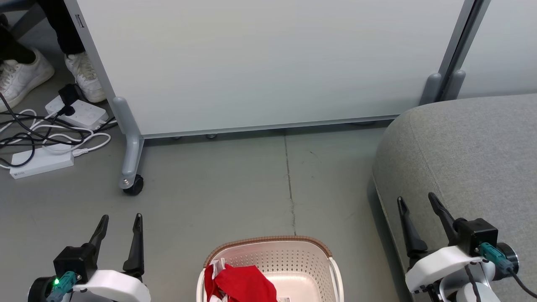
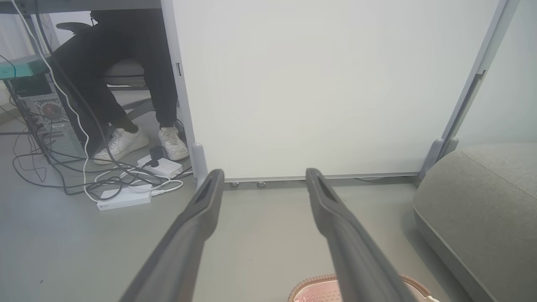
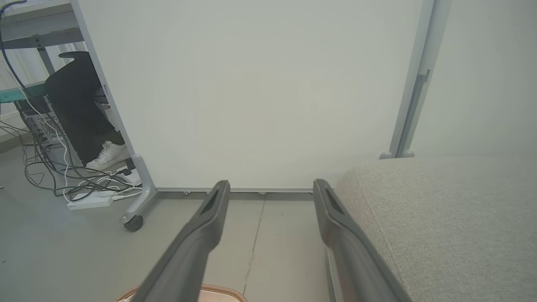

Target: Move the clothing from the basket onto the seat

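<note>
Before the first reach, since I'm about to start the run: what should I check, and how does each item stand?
1. The left claw is open and empty: ok.
2. The right claw is open and empty: ok.
3. The clothing lies in the basket: ok.
4. The seat stands to the basket's right: ok.
5. How much clothing the basket holds: cannot tell, its near part is cut off.
6. A person's shoes and the cables lie far from the basket: ok.

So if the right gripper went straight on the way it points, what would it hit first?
Probably the white partition, near its bottom edge; the way there looks free. The right gripper sits close beside the seat and might graze it.
</note>
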{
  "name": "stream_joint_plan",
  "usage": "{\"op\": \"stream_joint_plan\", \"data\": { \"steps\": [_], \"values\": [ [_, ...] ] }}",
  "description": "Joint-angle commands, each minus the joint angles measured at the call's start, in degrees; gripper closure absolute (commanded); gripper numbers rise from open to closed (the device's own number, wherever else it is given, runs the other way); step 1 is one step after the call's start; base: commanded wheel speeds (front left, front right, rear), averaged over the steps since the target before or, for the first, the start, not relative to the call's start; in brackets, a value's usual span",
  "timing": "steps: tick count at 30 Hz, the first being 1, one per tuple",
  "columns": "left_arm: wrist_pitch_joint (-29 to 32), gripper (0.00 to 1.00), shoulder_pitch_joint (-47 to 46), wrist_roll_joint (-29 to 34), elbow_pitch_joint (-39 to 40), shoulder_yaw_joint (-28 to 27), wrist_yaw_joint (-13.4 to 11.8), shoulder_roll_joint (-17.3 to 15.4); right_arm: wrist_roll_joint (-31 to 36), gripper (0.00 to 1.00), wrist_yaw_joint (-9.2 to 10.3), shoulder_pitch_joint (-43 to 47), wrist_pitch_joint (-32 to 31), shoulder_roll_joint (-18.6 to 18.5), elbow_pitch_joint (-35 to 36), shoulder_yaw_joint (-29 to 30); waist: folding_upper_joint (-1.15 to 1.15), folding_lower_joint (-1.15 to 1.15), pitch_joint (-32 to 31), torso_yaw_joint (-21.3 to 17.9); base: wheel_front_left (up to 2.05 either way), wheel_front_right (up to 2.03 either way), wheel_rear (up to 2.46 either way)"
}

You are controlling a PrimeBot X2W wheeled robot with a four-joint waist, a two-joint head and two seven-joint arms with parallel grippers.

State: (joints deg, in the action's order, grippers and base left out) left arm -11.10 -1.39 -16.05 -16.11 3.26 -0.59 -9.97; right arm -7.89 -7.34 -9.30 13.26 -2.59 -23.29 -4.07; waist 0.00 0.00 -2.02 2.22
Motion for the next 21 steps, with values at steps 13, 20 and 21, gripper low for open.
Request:
{"op": "stream_joint_plan", "data": {
  "steps": [13,20,21],
  "values": [
    [0.82,0.0,0.76,1.78,0.22,0.31,-1.57,-0.68,2.03,0.0,-0.2,0.95,1.55,-0.53,-0.66,0.57,0.0,0.0,-0.16,0.19,0.0,0.0,0.0],
    [1.17,0.0,0.8,0.92,-0.09,0.31,-1.75,-0.88,1.53,0.0,-0.2,0.75,1.63,-0.52,-0.88,0.7,0.0,0.0,-0.16,0.22,0.0,0.0,0.0],
    [1.25,0.0,0.74,0.83,-0.11,0.34,-1.77,-0.88,1.53,0.0,-0.2,0.73,1.65,-0.52,-0.87,0.72,0.0,0.0,-0.12,0.25,0.0,0.0,0.0]
  ]
}}
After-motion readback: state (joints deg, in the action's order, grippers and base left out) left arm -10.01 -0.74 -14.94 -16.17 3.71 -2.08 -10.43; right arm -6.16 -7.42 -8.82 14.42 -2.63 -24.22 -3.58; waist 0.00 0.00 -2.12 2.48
